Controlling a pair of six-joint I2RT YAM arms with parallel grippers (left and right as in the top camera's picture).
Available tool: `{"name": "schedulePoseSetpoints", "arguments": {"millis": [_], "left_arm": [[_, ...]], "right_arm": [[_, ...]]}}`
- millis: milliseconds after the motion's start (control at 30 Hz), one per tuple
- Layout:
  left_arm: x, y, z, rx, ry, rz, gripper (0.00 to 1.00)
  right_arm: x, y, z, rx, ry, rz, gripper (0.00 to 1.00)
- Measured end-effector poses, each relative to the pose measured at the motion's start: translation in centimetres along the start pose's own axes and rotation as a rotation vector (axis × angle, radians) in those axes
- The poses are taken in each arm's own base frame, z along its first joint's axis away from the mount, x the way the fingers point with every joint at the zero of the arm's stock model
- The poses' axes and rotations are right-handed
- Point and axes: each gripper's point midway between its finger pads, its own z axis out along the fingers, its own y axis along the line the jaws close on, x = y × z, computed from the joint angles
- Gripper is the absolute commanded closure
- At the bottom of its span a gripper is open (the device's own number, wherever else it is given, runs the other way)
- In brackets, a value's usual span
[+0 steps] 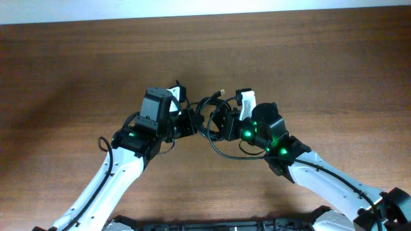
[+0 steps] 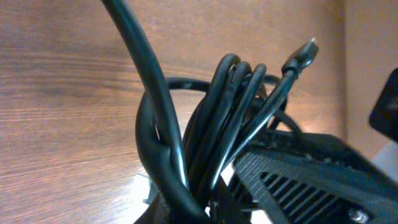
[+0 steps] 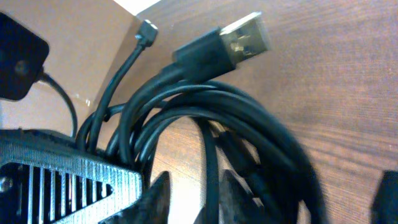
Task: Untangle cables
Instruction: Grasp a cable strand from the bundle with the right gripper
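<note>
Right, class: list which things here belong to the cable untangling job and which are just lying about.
Part of the job:
cables
USB plug
left gripper
right gripper

Just there:
table
arm wiring

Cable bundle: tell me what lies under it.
Only the wooden table shows beneath the cables. Their lower strands vanish among the jaws, so crossings there cannot be seen.

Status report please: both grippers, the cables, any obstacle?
Left gripper shut on the cables. Right gripper at same bundle, a strand between its fingers, grip unclear. Cables one tangled bunch, USB plug sticking out. No obstacle seen.
</note>
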Motion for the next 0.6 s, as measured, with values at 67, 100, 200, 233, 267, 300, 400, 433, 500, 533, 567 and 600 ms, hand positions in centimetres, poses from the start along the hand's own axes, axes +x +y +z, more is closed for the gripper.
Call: {"name": "schedulePoseSetpoints", "arguments": {"millis": [67, 100, 200, 233, 267, 300, 400, 433, 500, 533, 567, 600], "left_arm": [[-0.6, -0.6, 0.1, 0.028, -0.023, -0.029, 1.00], [-0.9, -0.8, 0.1, 0.040, -0.035, -0.045, 1.00], [-1.3, -0.9, 0.1, 0.043, -0.055, -0.105, 1.00], [-1.3, -0.8, 0.1, 0.038, -0.060, -0.123, 1.00], [-1.4, -0.7, 0.1, 0.031, -0.066, -0.134, 1.00], [-1.4, -0.4, 0.2, 0.012, -0.072, -0.164, 1.00], [-1.0, 1.9, 0.1, -0.097, -0.095, -0.348, 0.96], [-1.0, 2.4, 0.0, -0.120, -0.108, -0.397, 0.93], [-1.3, 3.1, -0.1, -0.148, -0.143, -0.503, 0.92], [-1.4, 3.2, -0.2, -0.152, -0.157, -0.549, 0.94], [-1.6, 3.4, -0.2, -0.153, -0.177, -0.625, 0.95], [-1.7, 3.5, -0.3, -0.153, -0.188, -0.674, 0.95]], "right_arm": [[-0.4, 0.1, 0.0, -0.003, -0.010, -0.006, 0.53], [-0.6, 0.2, 0.0, -0.007, -0.013, -0.008, 0.42], [-0.9, 0.8, 0.0, -0.029, -0.015, -0.012, 0.10], [-0.8, 1.0, 0.0, -0.039, -0.009, -0.011, 0.01], [-0.8, 1.1, -0.1, -0.046, -0.004, -0.011, 0.01], [-0.8, 1.5, -0.3, -0.066, 0.004, -0.013, 0.01], [-1.6, 1.1, -1.8, -0.098, 0.010, 0.010, 0.01], [-2.3, 0.7, -2.6, -0.105, -0.003, 0.022, 0.01], [-3.7, 0.3, -4.1, -0.117, -0.034, 0.035, 0.01], [-4.0, 0.3, -4.8, -0.120, -0.040, 0.040, 0.01], [-3.9, 0.2, -5.2, -0.118, -0.030, 0.052, 0.01], [-3.3, 0.1, -5.5, -0.113, -0.002, 0.069, 0.01]]}}
